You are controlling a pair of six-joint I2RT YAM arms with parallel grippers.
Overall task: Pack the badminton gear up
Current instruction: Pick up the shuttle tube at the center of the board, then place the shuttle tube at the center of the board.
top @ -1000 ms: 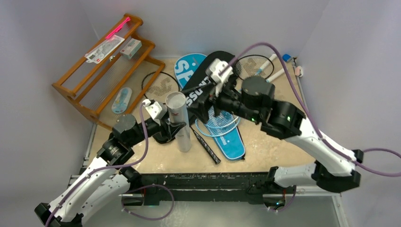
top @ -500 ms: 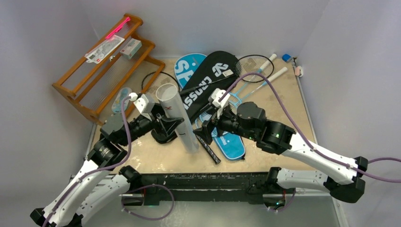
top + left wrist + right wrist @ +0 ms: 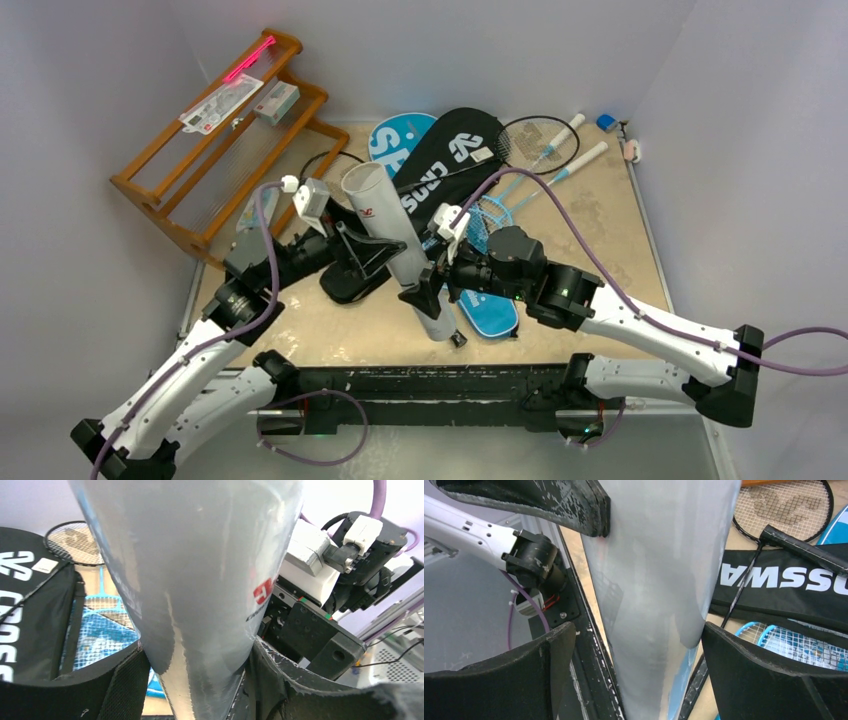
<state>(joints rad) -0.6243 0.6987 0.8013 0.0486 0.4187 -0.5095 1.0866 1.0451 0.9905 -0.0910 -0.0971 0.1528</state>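
Note:
The long white tube (image 3: 400, 255) leans across the table, open end up at the back left, lower end near the front rail. My left gripper (image 3: 380, 248) is shut on its middle, with both pads pressed against its sides (image 3: 195, 680). My right gripper (image 3: 427, 290) stands open around the tube's lower part (image 3: 654, 580), with a gap on one side only. Behind lie the black CROSSWAY cover (image 3: 445, 165), the blue SPORT cover (image 3: 392, 140), a light-blue racket (image 3: 492, 208) and a black racket (image 3: 538, 140).
A wooden rack (image 3: 215, 140) with packaged items stands at the back left. Small items (image 3: 607, 122) sit in the back right corner. The black front rail (image 3: 430, 385) runs just below the tube's lower end. Grey walls close in both sides.
The left arm has tipped the tube from near upright, its lower end swinging toward the front right. The right arm came down from over the covers and opened wide around it.

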